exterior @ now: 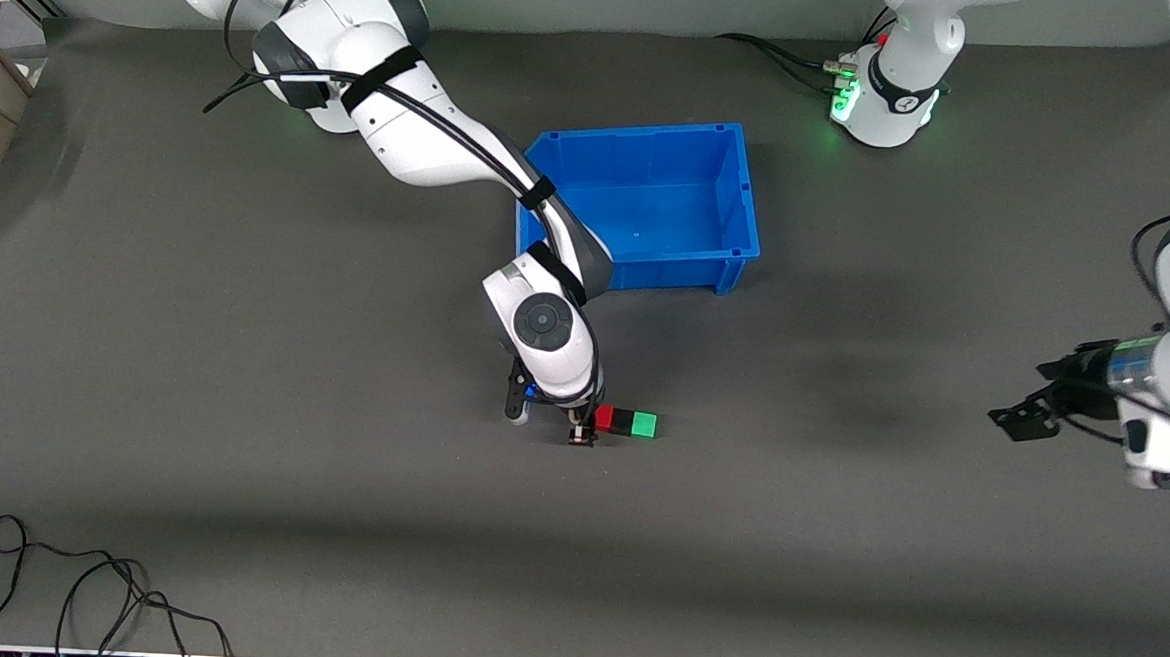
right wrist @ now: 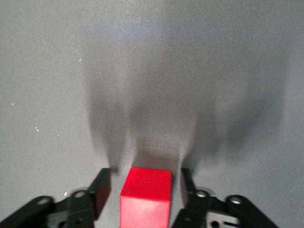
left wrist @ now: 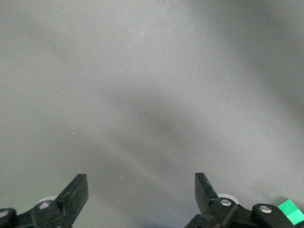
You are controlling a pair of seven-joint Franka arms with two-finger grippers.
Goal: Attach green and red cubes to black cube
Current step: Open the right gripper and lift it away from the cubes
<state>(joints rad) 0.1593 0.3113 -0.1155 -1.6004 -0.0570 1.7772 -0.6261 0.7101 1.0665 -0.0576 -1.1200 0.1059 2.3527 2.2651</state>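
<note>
Red cube (exterior: 603, 418): you have it sitting on the mat at the right-arm end of a three-cube row, touching the black cube (exterior: 622, 422); in the right wrist view it lies between the fingers with a slim gap showing on each side
Black cube: middle of the row, nearer the front camera than the blue bin (exterior: 738, 191), hard to make out beyond a dark block between the two colours
Green cube (exterior: 644, 425): at the left-arm end of the row, touching the black one
Right gripper (exterior: 581, 430): low at the red cube, fingers (right wrist: 100, 191) parted just wider than the cube, not clamped on it as far as you can see
Left gripper (exterior: 1024, 417): moving, well apart, over bare mat toward the left arm's end of the table, fingers spread wide with nothing between them
Done: both coloured cubes look joined to the black one, in a straight line
Left: judging from this, only for you to lift the right gripper clear without nudging the row; whether the joints hold cannot be told
</note>
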